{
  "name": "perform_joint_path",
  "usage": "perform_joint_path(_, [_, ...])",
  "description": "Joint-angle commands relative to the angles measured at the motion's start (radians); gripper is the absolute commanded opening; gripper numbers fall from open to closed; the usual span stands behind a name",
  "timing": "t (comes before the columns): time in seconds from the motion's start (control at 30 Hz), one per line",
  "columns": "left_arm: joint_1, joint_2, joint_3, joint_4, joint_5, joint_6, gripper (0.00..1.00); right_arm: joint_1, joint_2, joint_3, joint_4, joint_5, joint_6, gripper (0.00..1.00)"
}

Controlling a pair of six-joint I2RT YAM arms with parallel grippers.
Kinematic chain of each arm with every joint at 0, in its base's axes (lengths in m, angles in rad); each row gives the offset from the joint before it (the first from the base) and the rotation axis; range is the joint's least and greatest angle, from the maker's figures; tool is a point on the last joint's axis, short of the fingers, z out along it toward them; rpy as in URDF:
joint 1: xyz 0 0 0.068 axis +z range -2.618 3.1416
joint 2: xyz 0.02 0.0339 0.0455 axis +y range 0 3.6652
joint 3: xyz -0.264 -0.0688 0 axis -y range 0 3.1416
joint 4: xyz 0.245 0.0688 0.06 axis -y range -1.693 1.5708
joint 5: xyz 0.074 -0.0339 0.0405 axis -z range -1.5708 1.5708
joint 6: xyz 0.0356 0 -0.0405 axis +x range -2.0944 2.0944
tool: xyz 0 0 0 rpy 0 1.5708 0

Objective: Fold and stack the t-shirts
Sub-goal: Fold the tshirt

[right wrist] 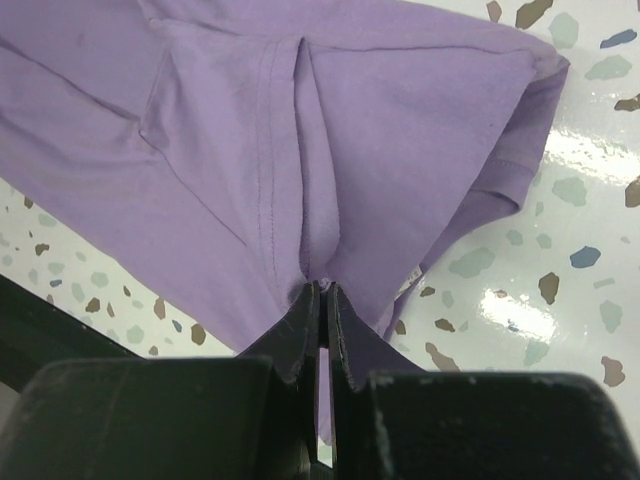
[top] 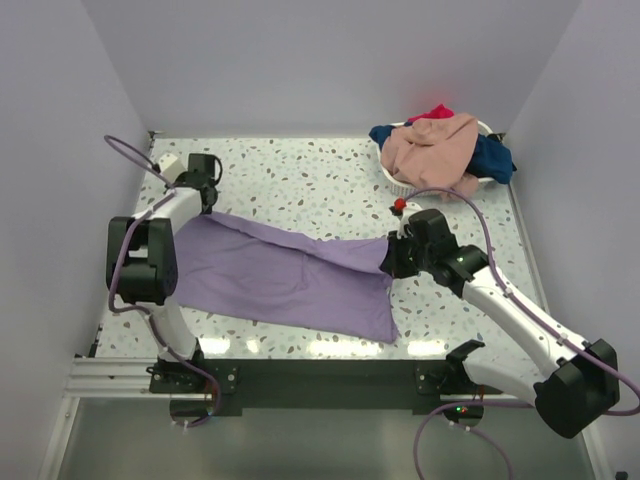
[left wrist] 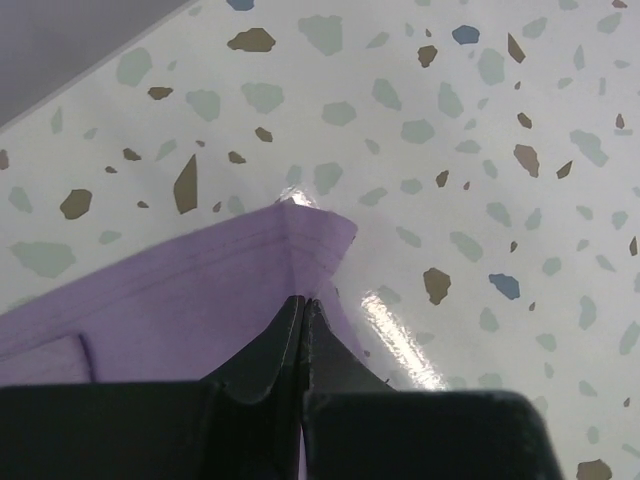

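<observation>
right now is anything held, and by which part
The lavender t-shirt: left gripper pinches a hemmed corner, right gripper a bunched fold beside a seam.

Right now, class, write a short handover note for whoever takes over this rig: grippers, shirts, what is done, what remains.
Left gripper: shut on a corner of the lavender t-shirt.
Right gripper: shut on that shirt's other end.
The shirt lies spread on the table between them.
Peach t-shirt, navy t-shirt and red t-shirt: heaped in the white basket, back right.
Done: one shirt laid out; no stack yet.
Left: fold it, then fold and stack the rest.
</observation>
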Motion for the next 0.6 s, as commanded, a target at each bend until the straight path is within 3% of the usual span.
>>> perform_joint_path(0.0, [0.007,-0.102,-0.064,0.069,-0.058,0.019,0.0,0.003,-0.009,-0.007,-0.039,0.023,0.015,0.0])
perform_joint_path(0.57, [0.061,-0.332,-0.291,0.115,-0.109,0.088,0.0,0.003,-0.029,-0.05,-0.114,0.064,0.038,0.0])
